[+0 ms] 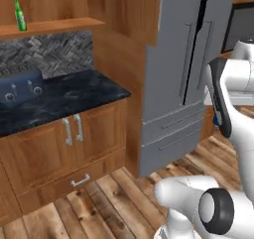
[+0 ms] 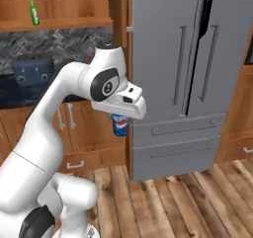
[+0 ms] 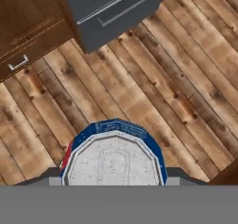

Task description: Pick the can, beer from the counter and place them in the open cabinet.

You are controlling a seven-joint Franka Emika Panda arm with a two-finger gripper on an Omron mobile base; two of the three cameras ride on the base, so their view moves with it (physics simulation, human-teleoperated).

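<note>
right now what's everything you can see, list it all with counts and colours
beer: 1, green, upright on the cabinet shelf
can: 1, blue with silver top, held under the hand, over the floor
cabinet: 1, brown wood, open shelf above the counter
counter: 1, black marble-look, on brown base cabinets
toaster: 1, dark blue, on the counter at left
backsplash: 1, grey patterned tile, behind the counter
fridge: 1, grey, long handles, drawers below, right of the counter
floor: 1, wood planks
arm: 1, white with dark joints
gripper: 1, shut on the can
</note>
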